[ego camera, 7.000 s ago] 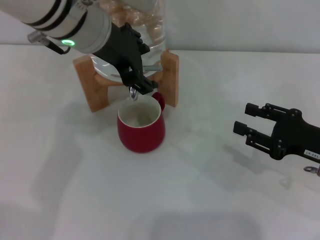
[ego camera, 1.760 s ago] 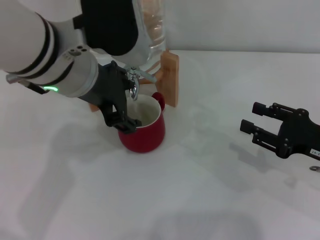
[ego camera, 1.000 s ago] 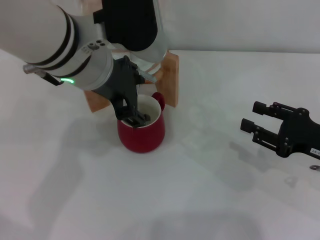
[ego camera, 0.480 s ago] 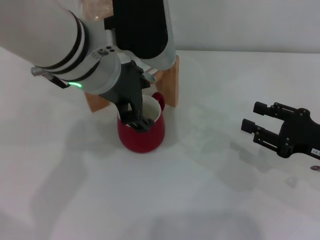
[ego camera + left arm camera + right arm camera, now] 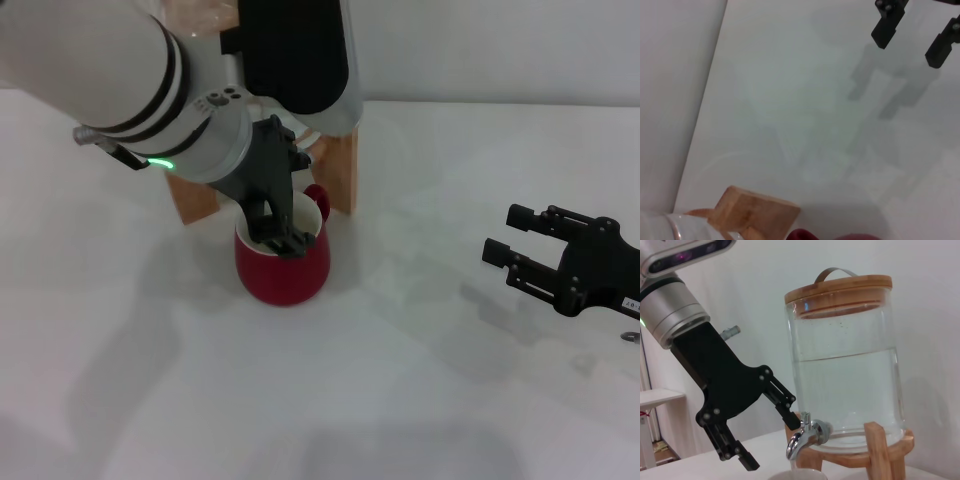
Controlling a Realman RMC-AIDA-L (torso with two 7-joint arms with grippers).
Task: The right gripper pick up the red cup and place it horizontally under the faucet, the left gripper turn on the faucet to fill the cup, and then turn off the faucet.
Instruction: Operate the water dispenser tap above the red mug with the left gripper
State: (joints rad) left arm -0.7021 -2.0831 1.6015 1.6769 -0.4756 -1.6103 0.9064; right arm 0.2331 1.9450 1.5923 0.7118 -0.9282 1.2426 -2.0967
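Observation:
The red cup [image 5: 285, 272] stands upright on the white table in front of the wooden stand, and its cream rim [image 5: 795, 474] sits right below the faucet [image 5: 802, 438]. That chrome faucet shows a thin stream from its spout. My left gripper [image 5: 286, 240] hangs over the cup's mouth. In the right wrist view this left gripper [image 5: 771, 442] is open, beside the faucet and not touching it. In the head view my left arm hides the faucet. My right gripper [image 5: 503, 232] rests open and empty far to the cup's right, and the same right gripper [image 5: 912, 37] shows in the left wrist view.
A clear water jar [image 5: 845, 375] with a bamboo lid sits on a wooden stand [image 5: 342, 170] behind the cup. My bulky left arm [image 5: 130, 70] covers the jar in the head view. White table [image 5: 400, 400] stretches between the cup and the right gripper.
The left gripper, at the faucet 7 s ago, has pulled back and in the last second drifted right over the cup's mouth. Right arm has stayed still.

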